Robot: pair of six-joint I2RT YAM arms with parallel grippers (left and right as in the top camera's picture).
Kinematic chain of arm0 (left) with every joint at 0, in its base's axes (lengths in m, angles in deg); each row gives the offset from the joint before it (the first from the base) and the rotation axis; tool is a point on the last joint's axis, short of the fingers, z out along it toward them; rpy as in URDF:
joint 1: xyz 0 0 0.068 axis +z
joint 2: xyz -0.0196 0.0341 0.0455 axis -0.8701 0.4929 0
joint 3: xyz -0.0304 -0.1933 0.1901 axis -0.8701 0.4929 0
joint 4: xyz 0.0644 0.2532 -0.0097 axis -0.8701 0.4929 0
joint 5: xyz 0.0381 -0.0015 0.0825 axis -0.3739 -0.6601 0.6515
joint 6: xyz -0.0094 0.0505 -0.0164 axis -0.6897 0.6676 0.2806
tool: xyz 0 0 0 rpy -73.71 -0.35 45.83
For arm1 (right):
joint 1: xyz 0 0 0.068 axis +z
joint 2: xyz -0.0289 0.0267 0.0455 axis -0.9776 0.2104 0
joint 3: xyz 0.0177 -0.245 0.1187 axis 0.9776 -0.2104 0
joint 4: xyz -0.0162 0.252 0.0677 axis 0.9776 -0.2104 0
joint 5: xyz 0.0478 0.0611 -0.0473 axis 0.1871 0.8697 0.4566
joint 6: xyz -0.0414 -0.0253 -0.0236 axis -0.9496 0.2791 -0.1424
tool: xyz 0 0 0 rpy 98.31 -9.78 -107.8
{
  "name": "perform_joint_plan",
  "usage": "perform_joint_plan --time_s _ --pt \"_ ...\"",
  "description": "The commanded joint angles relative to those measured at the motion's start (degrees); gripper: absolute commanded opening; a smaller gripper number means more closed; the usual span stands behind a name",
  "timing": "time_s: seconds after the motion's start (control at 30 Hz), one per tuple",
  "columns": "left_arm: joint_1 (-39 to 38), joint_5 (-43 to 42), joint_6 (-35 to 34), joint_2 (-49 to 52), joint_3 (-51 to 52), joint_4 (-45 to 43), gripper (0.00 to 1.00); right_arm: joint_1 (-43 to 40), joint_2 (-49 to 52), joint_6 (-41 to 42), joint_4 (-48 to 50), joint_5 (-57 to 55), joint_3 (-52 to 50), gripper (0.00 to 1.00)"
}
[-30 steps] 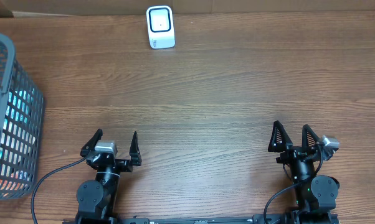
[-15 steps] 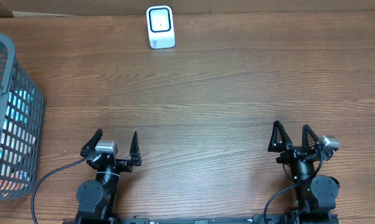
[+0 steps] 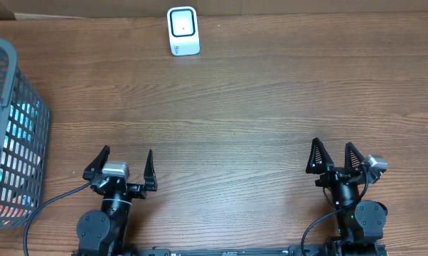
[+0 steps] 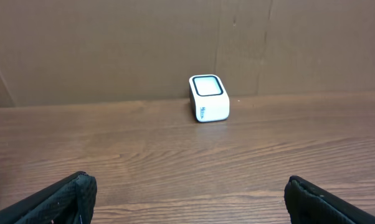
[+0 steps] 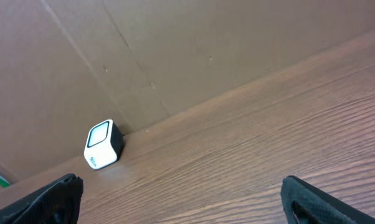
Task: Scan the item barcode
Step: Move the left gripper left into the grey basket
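A white barcode scanner (image 3: 183, 30) with a pale, dark-framed window stands at the table's far edge; it also shows in the left wrist view (image 4: 208, 98) and the right wrist view (image 5: 103, 145). Cyan and white items (image 3: 22, 122) lie in the grey mesh basket (image 3: 30, 114) at the left, seen only through its wall. My left gripper (image 3: 126, 155) (image 4: 187, 202) is open and empty near the front edge, right of the basket. At the front right my right gripper (image 3: 333, 149) (image 5: 181, 202) stands open and empty too. Both point toward the scanner, far from it.
A brown cardboard wall (image 4: 113, 43) runs along the back of the wooden table (image 3: 271, 107). The basket's rim (image 3: 1, 78) rises well above the tabletop at the left edge. A black cable (image 3: 57, 199) trails from the left gripper.
My left gripper has shifted slightly to the left, toward the basket. The right arm and the scanner have not moved.
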Motion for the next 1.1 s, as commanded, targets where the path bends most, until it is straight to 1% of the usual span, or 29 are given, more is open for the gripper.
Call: perform_joint_plan --time_s 0.0,0.23,0.47,0.67,0.7,0.8,0.9,0.97,1.07 --pt "0.33 -0.31 1.01 3.06 -3.43 0.15 1.00 -0.15 -0.52 -0.02 0.39 -0.17 -0.61 1.00" --pt "0.33 -0.98 0.85 11.61 -9.38 3.10 1.00 -0.15 -0.52 -0.02 0.39 -0.17 -0.61 1.00" --pt "0.33 -4.15 0.83 24.02 -20.63 8.07 1.00 -0.15 -0.52 -0.02 0.39 -0.17 -0.61 1.00" --pt "0.33 -5.25 0.83 35.87 -34.86 19.21 1.00 -0.15 -0.52 -0.02 0.39 -0.17 -0.61 1.00" --pt "0.33 -6.38 0.83 39.32 -39.01 22.99 1.00 -0.15 -0.52 -0.02 0.39 -0.17 -0.61 1.00" --pt "0.35 -9.38 0.83 46.27 -47.12 30.60 1.00 -0.15 -0.52 -0.02 0.39 -0.17 -0.61 1.00" --pt "0.33 -10.86 0.85 52.11 -54.10 36.63 0.99 -0.15 -0.52 -0.02 0.39 -0.17 -0.61 1.00" --pt "0.33 -14.27 0.90 55.95 -59.06 39.67 1.00 -0.15 -0.52 -0.02 0.39 -0.17 -0.61 1.00" --pt "0.33 -20.72 0.83 59.80 -63.82 41.27 1.00 -0.15 -0.52 -0.02 0.39 -0.17 -0.61 1.00"
